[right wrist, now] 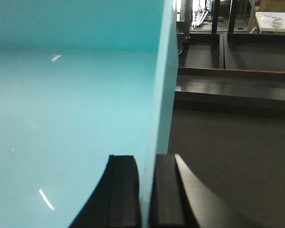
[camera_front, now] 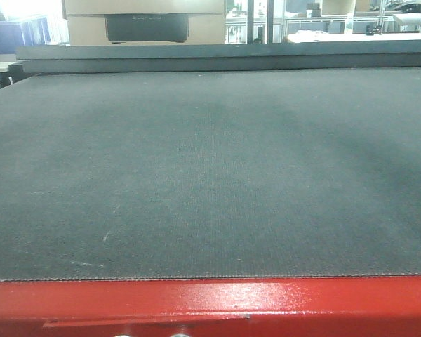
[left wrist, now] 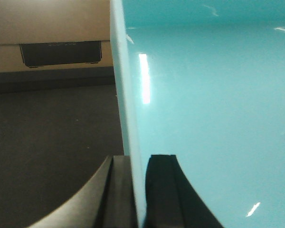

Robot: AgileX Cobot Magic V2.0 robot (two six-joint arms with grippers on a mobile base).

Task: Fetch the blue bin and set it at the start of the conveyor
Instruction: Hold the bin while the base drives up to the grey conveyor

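Over the conveyor start: we have the blue bin carried between both arms, with dark grey weave showing past its outer walls in both wrist views.
Left side: the left gripper is clenched on one bin wall. One finger is inside and one outside, and the thin pale wall runs up the middle of the frame.
Right side: the right gripper is clamped the same way on the opposite wall, with the glossy turquoise inside filling the left of its frame.
Front view: woven grey from edge to edge, and the red frame along the bottom. The bin doesn't show here at all.
Key relation: the bin sits squarely between the two grippers, so neither arm is nearer. The axis of the bin from wall to wall runs from one gripper to the other. We can't tell whether that is its long side.
Height: we can't tell whether the base is touching the weave or hanging above it.
Step in hand: we judge this to be the set-down, late in the task.
Next move: we reckon both arms must lower evenly, or the bin will tilt, and then both must let go together.
Backdrop: a cardboard box at the upper left, well beyond the far edge.
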